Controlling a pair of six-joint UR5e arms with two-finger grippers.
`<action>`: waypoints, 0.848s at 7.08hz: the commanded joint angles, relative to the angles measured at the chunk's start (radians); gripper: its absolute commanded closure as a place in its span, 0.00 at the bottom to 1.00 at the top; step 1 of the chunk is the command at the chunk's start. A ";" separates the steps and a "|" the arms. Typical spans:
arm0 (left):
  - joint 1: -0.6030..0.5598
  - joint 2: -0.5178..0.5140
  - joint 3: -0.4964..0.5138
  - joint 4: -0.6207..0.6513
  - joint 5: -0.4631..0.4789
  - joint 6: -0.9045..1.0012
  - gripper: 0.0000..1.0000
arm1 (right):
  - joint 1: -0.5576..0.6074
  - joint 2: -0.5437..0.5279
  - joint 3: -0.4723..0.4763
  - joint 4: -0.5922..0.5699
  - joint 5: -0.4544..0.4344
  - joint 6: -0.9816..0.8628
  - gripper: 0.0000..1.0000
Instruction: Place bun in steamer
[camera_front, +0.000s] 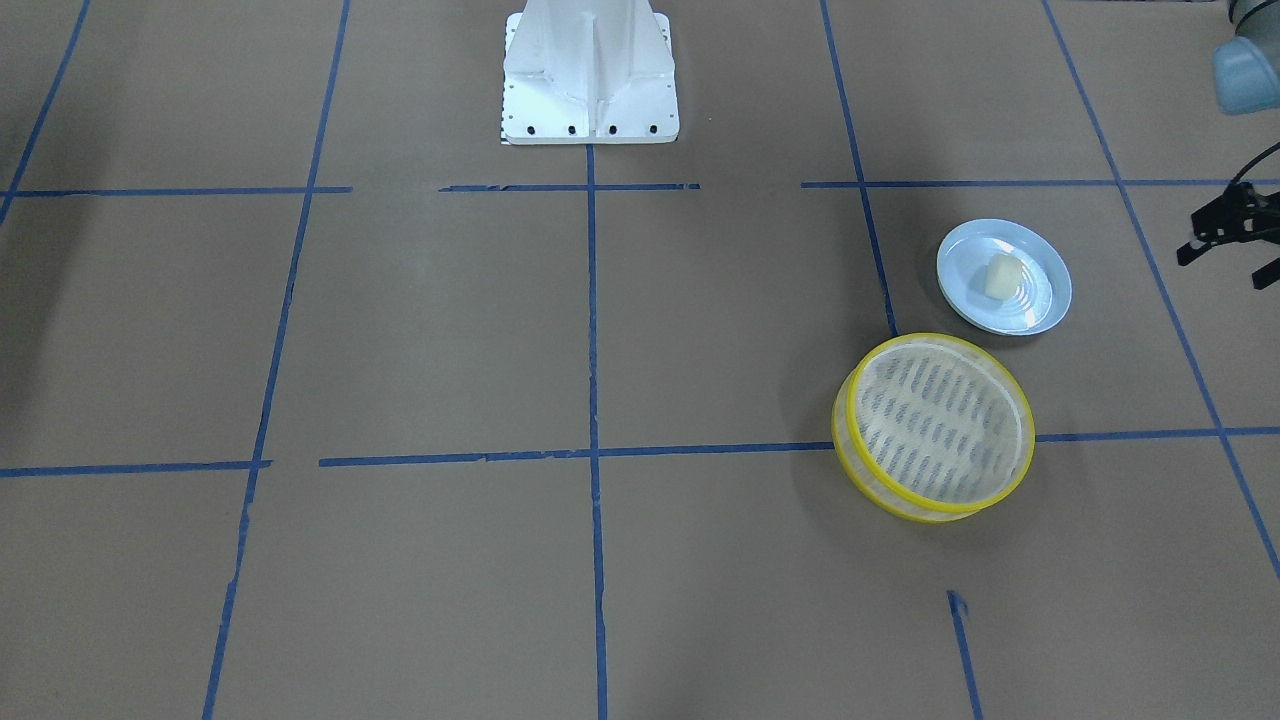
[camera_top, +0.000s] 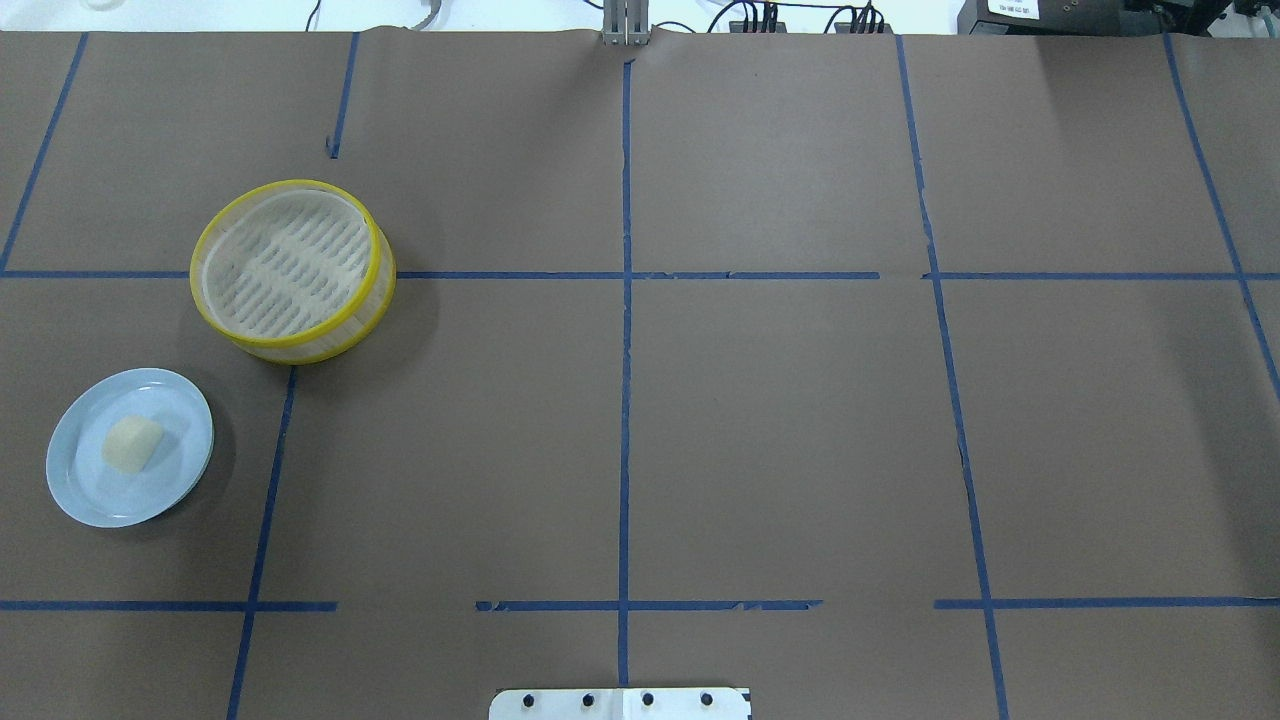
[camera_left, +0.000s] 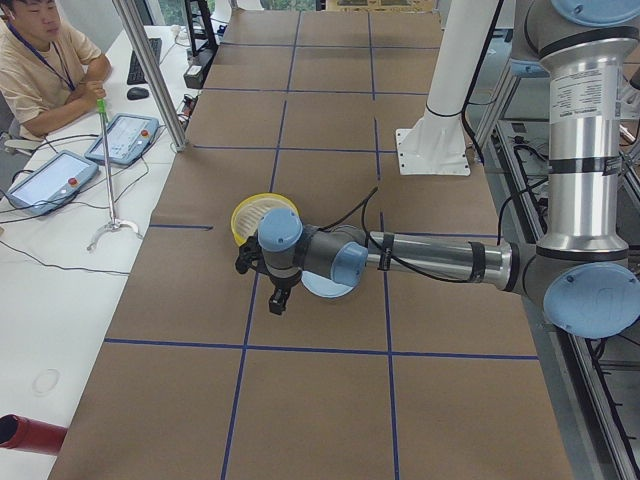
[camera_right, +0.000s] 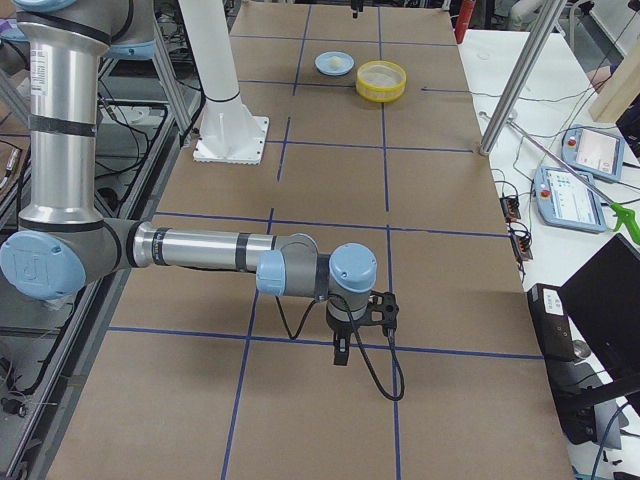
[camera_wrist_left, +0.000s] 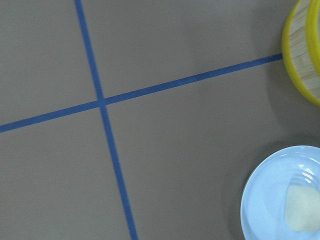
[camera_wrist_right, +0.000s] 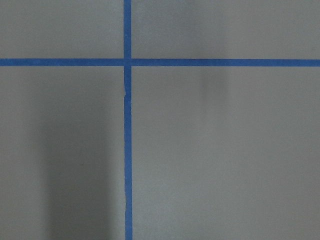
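The bun (camera_front: 1003, 275) is a small cream lump lying on a pale blue plate (camera_front: 1040, 300). The yellow-rimmed steamer (camera_front: 935, 425) stands empty beside the plate. Both also show in the overhead view, the bun (camera_top: 132, 444) near the left edge and the steamer (camera_top: 290, 270) beyond it. My left gripper (camera_front: 1222, 240) is cut off at the front view's right edge, beside the plate; it is open. The left wrist view shows the bun (camera_wrist_left: 302, 207) at bottom right and the steamer (camera_wrist_left: 302, 50). My right gripper (camera_right: 362, 330) hovers far away over bare table; it is open.
The table is brown paper with a grid of blue tape lines (camera_top: 625, 400). The white robot base (camera_front: 590, 75) stands at the table's robot-side edge. An operator (camera_left: 45, 60) sits at a side desk with tablets (camera_left: 50, 180). A metal post (camera_right: 515, 85) stands by the table's edge.
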 joint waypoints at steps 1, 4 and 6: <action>0.199 -0.003 -0.082 -0.095 0.161 -0.342 0.00 | 0.000 0.000 0.000 0.000 0.000 0.000 0.00; 0.389 0.000 -0.087 -0.096 0.220 -0.376 0.08 | 0.000 0.000 0.000 0.000 0.000 0.000 0.00; 0.398 0.000 -0.066 -0.109 0.250 -0.371 0.09 | 0.000 0.000 0.000 0.000 0.000 0.000 0.00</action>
